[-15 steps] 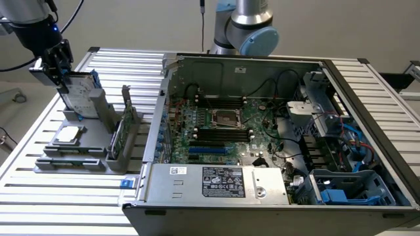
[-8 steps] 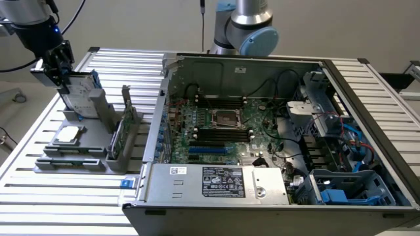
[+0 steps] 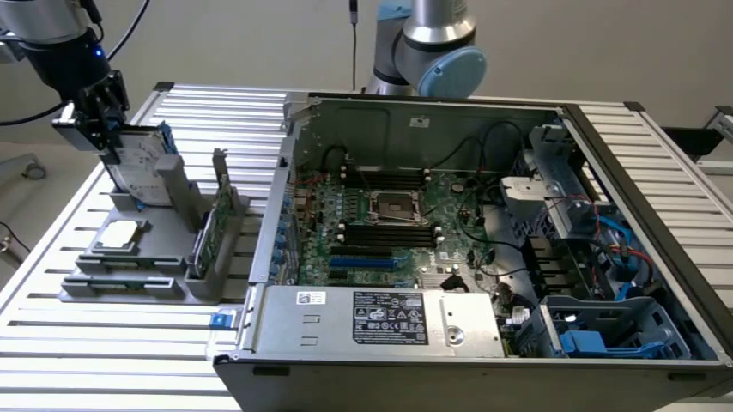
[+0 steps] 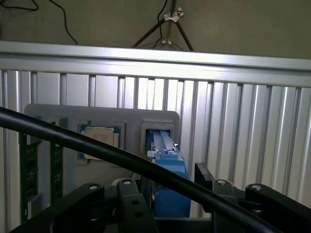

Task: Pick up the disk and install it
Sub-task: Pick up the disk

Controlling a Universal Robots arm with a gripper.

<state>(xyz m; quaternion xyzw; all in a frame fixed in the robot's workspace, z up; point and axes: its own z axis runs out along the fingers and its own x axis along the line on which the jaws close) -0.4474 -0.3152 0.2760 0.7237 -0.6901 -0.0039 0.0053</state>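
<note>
Disk [image 3: 140, 161] lower part hidden behind holder [image 3: 174, 184]; label print unreadable.

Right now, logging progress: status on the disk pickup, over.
Gripper at top edge of disk. It stands on edge in grey holder, beside computer case. Nothing seen in the way.

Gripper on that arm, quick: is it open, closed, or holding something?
The gripper is closed on the disk, which stands upright.
</note>
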